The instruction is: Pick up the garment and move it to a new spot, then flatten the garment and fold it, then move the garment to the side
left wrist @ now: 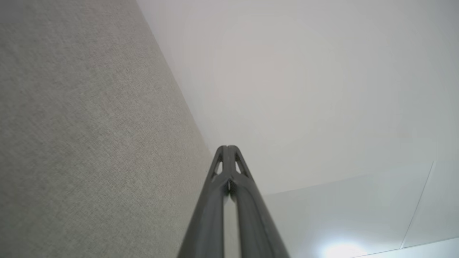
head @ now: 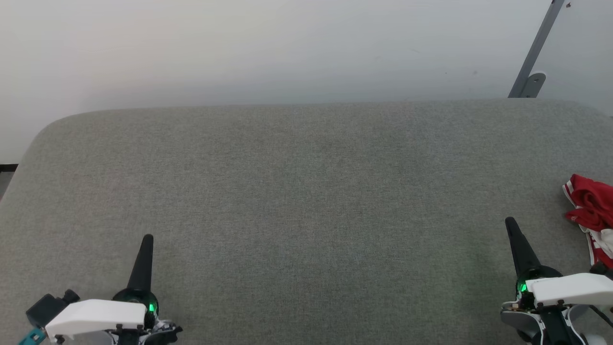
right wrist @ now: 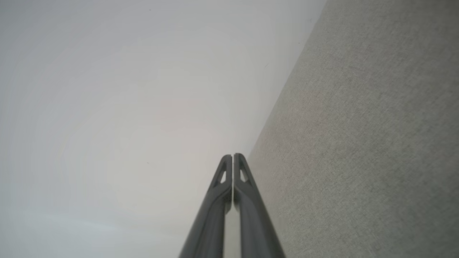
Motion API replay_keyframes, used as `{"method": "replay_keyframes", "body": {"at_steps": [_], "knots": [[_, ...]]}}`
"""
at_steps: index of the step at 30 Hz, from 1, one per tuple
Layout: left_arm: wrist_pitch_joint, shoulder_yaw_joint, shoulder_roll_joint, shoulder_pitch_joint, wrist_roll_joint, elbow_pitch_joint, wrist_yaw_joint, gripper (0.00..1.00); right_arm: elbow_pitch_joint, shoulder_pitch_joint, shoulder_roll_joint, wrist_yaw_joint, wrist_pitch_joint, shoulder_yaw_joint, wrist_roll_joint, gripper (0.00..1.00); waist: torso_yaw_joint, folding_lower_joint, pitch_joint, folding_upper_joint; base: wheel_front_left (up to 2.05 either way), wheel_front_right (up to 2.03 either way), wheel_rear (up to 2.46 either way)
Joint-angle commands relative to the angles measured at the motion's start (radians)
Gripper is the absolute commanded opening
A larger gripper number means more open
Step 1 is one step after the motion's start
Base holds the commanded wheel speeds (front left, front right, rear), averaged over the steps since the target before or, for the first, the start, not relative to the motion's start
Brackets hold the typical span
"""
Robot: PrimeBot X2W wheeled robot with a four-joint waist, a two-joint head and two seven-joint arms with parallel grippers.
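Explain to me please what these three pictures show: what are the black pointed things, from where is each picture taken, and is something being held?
The black pointed things are the fingers of a two-armed robot. The wide picture comes from a camera on its head, looking down at a grey fabric surface. There the left gripper is at the lower left and the right gripper at the lower right. The other two pictures come from cameras on each wrist, looking along that arm's own fingers. In both, the two fingers are pressed together with nothing between them, so nothing is held. On the surface lies one thing: a crumpled red and white garment at the far right edge of the head view, beside the right gripper but not touched by its fingers. Behind the surface is a pale wall.
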Motion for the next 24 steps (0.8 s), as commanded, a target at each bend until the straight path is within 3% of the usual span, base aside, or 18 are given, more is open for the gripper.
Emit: {"method": "replay_keyframes", "body": {"at_steps": [1, 24], "knots": [[0.004, 0.004, 0.005, -0.022, -0.019, -0.002, -0.002, 0.00, -0.002, -0.019, 0.002, 0.000, 0.004, -0.004, 0.017, 0.00, 0.000, 0.0000, 0.000, -0.0001, 0.00, 0.00, 0.00], [0.056, 0.012, 0.001, -0.061, -0.199, 0.033, -0.003, 0.00, 0.006, -0.032, 0.025, 0.000, 0.037, -0.009, 0.170, 0.00, -0.008, 0.0000, 0.002, -0.0001, 0.00, 0.00, 0.00]]}}
